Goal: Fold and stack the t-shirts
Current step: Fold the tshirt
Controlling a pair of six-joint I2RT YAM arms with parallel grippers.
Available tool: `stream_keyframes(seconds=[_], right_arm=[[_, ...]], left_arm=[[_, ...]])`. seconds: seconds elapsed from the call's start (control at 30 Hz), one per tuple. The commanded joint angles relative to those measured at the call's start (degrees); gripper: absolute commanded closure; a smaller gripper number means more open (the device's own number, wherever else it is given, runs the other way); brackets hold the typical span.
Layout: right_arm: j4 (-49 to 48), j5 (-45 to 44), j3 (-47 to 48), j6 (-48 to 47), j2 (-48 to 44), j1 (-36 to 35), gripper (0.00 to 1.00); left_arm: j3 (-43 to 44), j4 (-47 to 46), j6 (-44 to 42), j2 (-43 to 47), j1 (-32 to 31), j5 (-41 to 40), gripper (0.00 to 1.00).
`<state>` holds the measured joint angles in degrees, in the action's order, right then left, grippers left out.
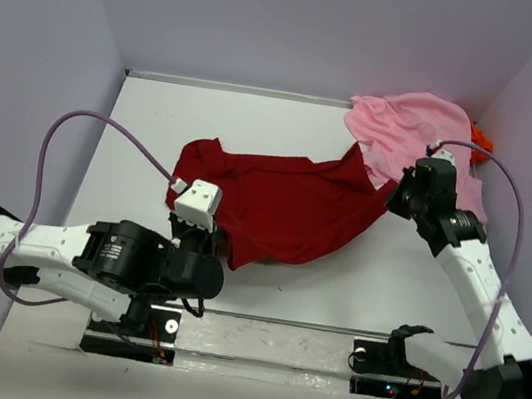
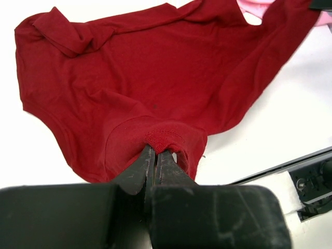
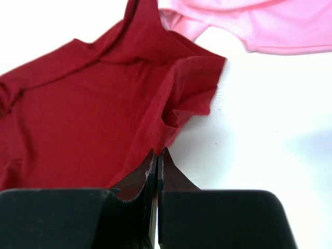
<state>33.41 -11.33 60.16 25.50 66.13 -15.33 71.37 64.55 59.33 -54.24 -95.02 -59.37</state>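
White table [image 1: 148, 115], pale lilac walls around it. Dark red soft cloth t-shirt [image 1: 286, 203] lies rumpled across the table's middle. Its far right end runs up against the light pink t-shirt [image 1: 408, 131], which is heaped in the far right corner. Bright orange t-shirt [image 1: 480, 140] only peeks out behind the pink, mostly hidden.

Your left tool [image 2: 155, 153] is pinched tight on a hemmed edge at the red shirt's near-left side. Your right tool [image 3: 157, 153] is clamped on a fold of the same shirt's edge at its right end, near the pink one.

Cloth looks light and limp with no stiffness, so it'll sag and bunch. Hems and corners are your best hold, as now. You'll likely need both ends drawn apart to flatten it before folding. Watch the pink doesn't drag along.
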Motion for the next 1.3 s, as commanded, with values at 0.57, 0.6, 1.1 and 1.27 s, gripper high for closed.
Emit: stream_keyframes(seconds=[0.57, 0.6, 1.1, 1.27], right_arm=[[17.8, -1.5, 16.8, -4.0, -24.4, 0.4, 1.00], [17.0, -1.0, 19.3, -4.6, -21.9, 0.4, 1.00], [11.5, 6.7, 61.7, -10.6, 13.4, 0.4, 1.00], [10.5, 10.0, 72.2, -10.2, 27.0, -0.1, 1.00]], left_arm=[[12.5, 0.0, -1.9, -3.6, -0.5, -7.7, 1.00], [14.5, -0.5, -3.9, -4.3, -0.6, -9.3, 1.00], [23.0, -92.0, -109.8, -0.2, 0.0, -26.4, 1.00], [25.5, -108.4, -123.6, -1.7, 3.2, -23.0, 1.00]])
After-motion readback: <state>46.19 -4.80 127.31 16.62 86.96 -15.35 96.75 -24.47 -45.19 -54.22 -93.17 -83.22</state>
